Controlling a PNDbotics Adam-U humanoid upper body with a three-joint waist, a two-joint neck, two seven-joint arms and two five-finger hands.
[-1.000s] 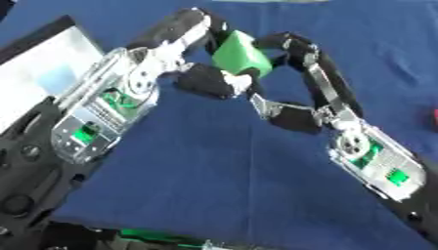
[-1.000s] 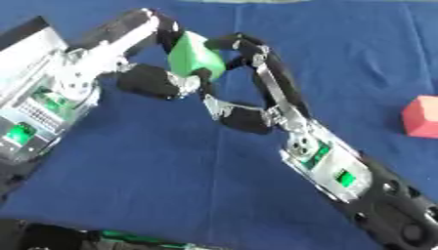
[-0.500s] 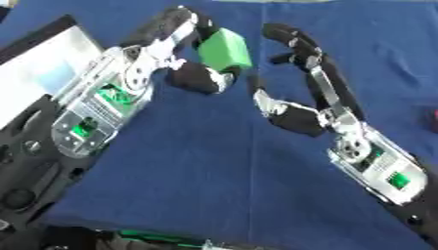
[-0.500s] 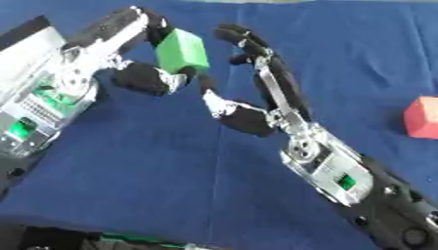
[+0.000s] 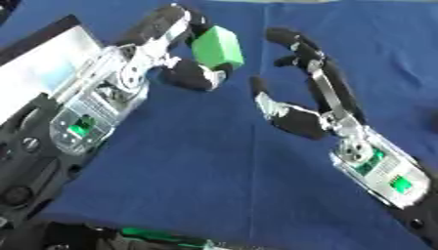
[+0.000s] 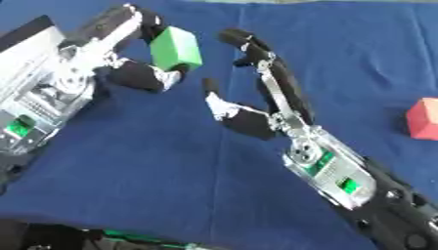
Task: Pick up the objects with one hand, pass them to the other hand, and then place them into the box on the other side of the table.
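Right eye view shows two blocks: one green block [image 6: 175,48] and one red block [image 6: 424,118], the red one lying on the blue desk [image 6: 171,161] near the right edge; the left hand [image 5: 184,73] has its fingers and thumb curled round the green block, held above the desk; the right hand [image 5: 299,114] stands just beside it, fingers spread and holding nothing; a second ago both hands met on the block, and the right has since let go and drawn apart.
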